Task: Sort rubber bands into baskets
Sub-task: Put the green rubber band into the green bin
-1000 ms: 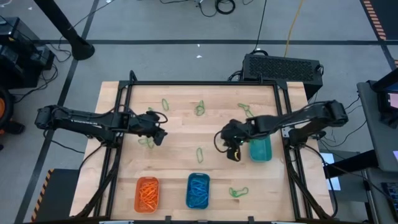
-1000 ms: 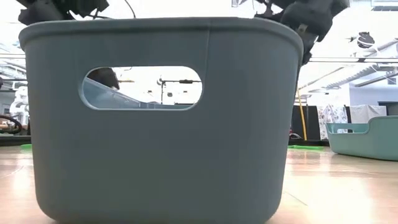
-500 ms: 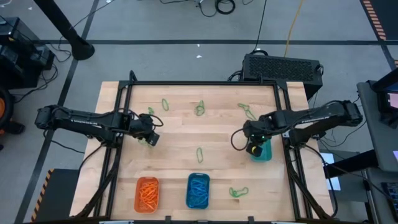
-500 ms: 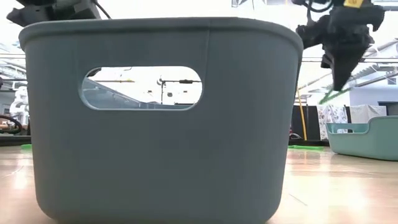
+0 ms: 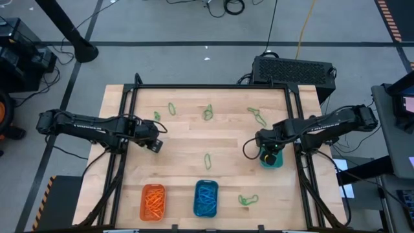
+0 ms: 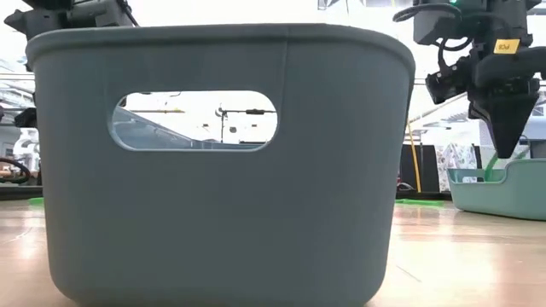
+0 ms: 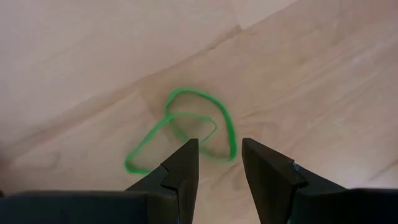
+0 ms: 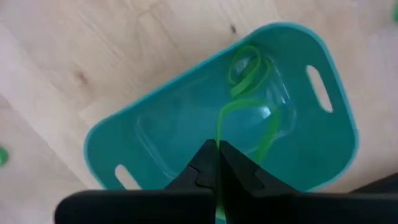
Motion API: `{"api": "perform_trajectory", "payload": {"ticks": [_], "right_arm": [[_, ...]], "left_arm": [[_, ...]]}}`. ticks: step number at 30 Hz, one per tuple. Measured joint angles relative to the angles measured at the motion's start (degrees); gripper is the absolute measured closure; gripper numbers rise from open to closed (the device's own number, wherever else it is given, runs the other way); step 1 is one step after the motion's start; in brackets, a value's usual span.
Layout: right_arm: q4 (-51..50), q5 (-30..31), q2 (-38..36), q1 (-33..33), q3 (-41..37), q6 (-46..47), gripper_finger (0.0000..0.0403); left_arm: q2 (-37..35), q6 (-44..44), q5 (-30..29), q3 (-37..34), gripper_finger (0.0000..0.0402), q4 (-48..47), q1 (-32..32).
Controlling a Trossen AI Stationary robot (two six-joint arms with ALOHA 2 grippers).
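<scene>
Counting three baskets point(image 5: 206, 198); right tool point(image 8: 216, 163) grips one green band point(image 8: 249, 121), left tool point(image 7: 217, 162) seemingly released

orange basket point(image 5: 153, 201) | blue basket point(image 5: 206, 198) | teal-green basket point(image 8: 292, 81) | green rubber bands point(image 7: 186, 130) | pale wood table point(image 5: 187, 149)

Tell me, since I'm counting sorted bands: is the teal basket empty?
No. The teal basket already holds a green band; the right hand dangles another over it.

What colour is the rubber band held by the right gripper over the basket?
Green. The rubber band hangs from the shut right gripper over the teal-green basket; the right wrist view shows it best.
</scene>
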Motion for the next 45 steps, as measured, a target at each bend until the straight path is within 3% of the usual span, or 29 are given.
{"api": "perform_trajectory", "payload": {"ticks": [7, 18, 24, 35, 40, 45], "right_arm": [[0.09, 3.14, 0.00, 0.00, -0.06, 4.36, 0.0379], [-1.22, 2.95, 0.00, -0.02, -0.06, 4.04, 0.0282], [-1.20, 2.90, 0.00, -0.04, -0.06, 4.54, 0.0248], [-1.22, -0.11, 0.00, -0.04, -0.06, 4.67, 0.0240], [-0.74, -0.18, 0.00, -0.04, -0.05, 5.15, 0.0240], [2.09, -4.77, 0.00, -0.04, -0.03, 6.77, 0.0241]], "left_arm": [[2.91, 3.28, 0.72, -0.01, 0.0272, -0.14, -0.96], [13.49, 4.04, 0.64, -0.01, 0.0272, 6.16, -3.25], [18.20, 6.34, 1.42, -0.01, 0.0272, 9.97, -3.79], [18.73, 7.69, 5.41, 2.29, 0.0272, 10.78, -3.78], [17.79, 8.21, 1.34, 2.84, 0.0272, 8.22, -3.76], [18.10, 7.86, -2.86, 2.75, 0.0272, 2.97, -3.76]]}}
